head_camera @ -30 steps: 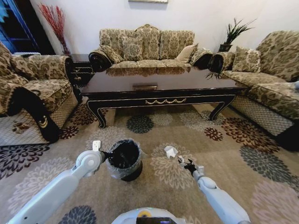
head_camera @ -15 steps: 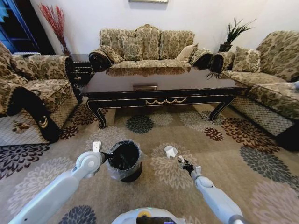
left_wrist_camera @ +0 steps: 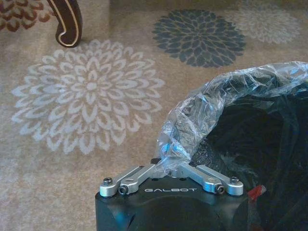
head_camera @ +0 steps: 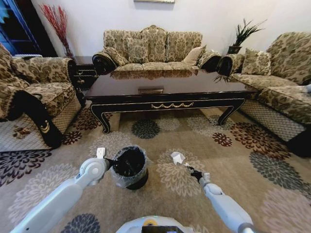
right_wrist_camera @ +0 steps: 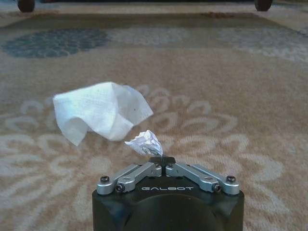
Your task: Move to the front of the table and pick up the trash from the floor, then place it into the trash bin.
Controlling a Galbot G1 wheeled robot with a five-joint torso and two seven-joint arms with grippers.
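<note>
At lower centre of the head view, a small foil scrap [right_wrist_camera: 144, 142] is pinched by the closed right gripper [head_camera: 190, 169], beside the white tissue [head_camera: 178, 157]. The trash bin [head_camera: 130, 166]'s liner [left_wrist_camera: 211, 106] is clamped by the closed left gripper [head_camera: 109, 161], left of centre.

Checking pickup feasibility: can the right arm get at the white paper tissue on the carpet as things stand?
Probably yes. The right end effector is shut on a small crumpled scrap, with the white paper tissue lying just beyond on open carpet, nothing between; it would have to release the scrap first.

Right end effector [head_camera: 187, 167] has lowered slightly and closed on the trash [head_camera: 177, 157].
</note>
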